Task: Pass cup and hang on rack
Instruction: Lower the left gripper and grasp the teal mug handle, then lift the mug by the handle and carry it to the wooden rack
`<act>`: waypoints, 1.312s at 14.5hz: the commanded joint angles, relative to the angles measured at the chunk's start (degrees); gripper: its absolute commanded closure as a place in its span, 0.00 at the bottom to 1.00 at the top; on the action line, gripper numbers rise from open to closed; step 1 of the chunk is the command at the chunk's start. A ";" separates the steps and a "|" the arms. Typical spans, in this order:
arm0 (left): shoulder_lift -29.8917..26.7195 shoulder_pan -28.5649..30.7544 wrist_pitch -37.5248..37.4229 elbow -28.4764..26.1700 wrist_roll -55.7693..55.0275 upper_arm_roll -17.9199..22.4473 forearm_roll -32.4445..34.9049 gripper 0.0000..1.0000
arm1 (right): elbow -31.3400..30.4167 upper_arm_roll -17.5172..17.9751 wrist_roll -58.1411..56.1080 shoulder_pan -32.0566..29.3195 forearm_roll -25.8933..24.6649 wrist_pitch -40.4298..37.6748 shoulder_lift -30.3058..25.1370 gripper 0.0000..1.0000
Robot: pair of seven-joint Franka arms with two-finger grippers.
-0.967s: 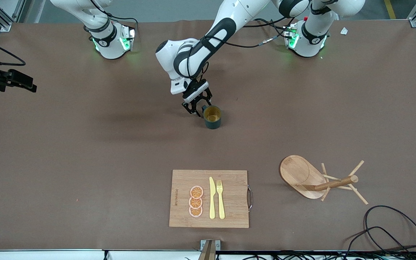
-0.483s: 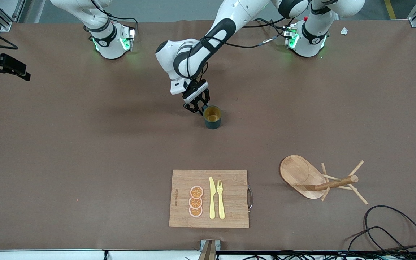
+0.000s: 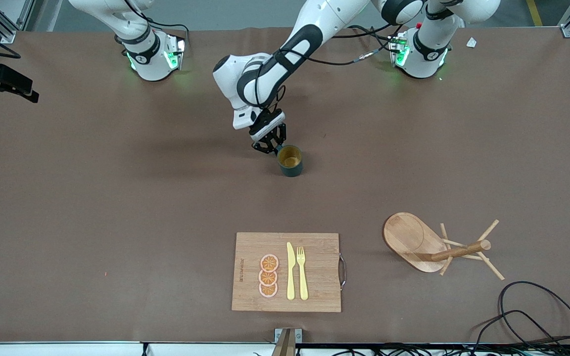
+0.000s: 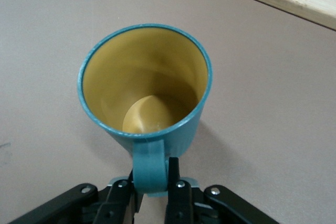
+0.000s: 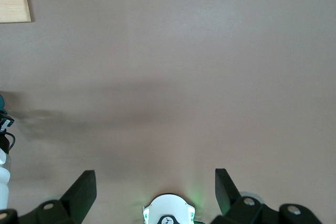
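Now your left hand [image 3: 268, 146] is clenched on the teal mug's [image 3: 290, 160] handle, mug upright mid-counter; right hand [image 5: 155, 182] waits released at its own end; lift, handover and hanging on the toppled mug tree [image 3: 416, 242] all remain.

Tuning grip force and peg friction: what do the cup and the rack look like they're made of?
cup: probably glazed ceramic, maybe enamelled metal; smooth teal outside, yellowish-tan inside with a soft sheen and a thick rim. The left gripper is shut on its handle.
rack: light wood, likely bamboo; visible grain on the oval base, matte tan post and thin pegs, seemingly unpainted.
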 commanded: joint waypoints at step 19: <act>-30.04 30.30 -0.12 1.08 31.00 -0.52 -40.73 1.00 | -1.77 0.06 -4.84 -0.89 -1.03 2.95 -1.43 0.00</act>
